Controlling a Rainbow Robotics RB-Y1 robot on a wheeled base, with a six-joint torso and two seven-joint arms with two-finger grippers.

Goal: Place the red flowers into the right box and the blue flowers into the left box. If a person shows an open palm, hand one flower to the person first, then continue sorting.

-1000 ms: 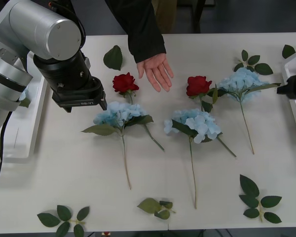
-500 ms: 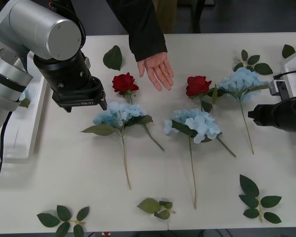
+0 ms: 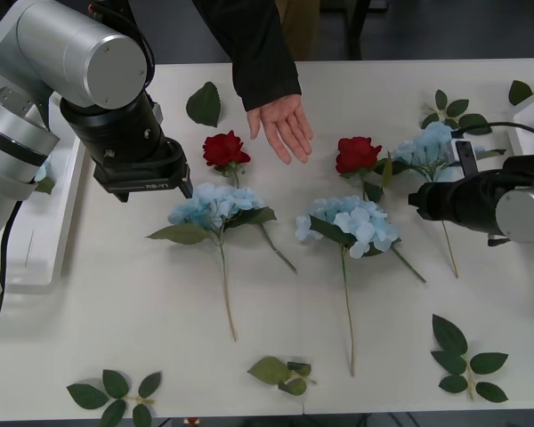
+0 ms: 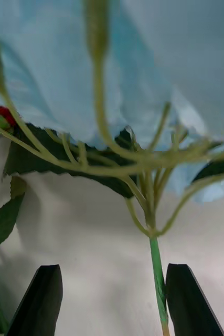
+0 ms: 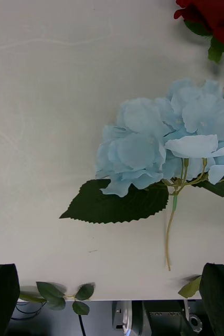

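- White tabletop [image 3: 142, 311] carries the whole job, with loose leaf sprigs [image 3: 467, 360] scattered along its near edge and far corners.
- Two red roses lie unsorted near the middle: one [image 3: 225, 149] beside the left-hand blue hydrangea [image 3: 209, 206], the other [image 3: 357, 154] just beyond the middle hydrangea [image 3: 349, 222].
- A third hydrangea [image 3: 429, 148] lies toward the right, its stem running toward the robot.
- The person's hand [image 3: 283, 126] is held out palm up between the two roses, so by my reading a handover comes before any more sorting.
- The right gripper [image 4: 110, 302] sits low at that third hydrangea, fingers spread, with the stem [image 4: 157, 278] between them close against one finger; nothing is grasped yet.
- The left gripper [image 5: 110, 299] hangs above the left hydrangea, fingers apart and holding nothing.
- The left box [image 3: 27, 258] sits at the table's left edge, and a strip of the right box's rim [image 3: 527, 111] shows at the right.
- No flower on the table has been sorted; the handover and all five flowers are left.
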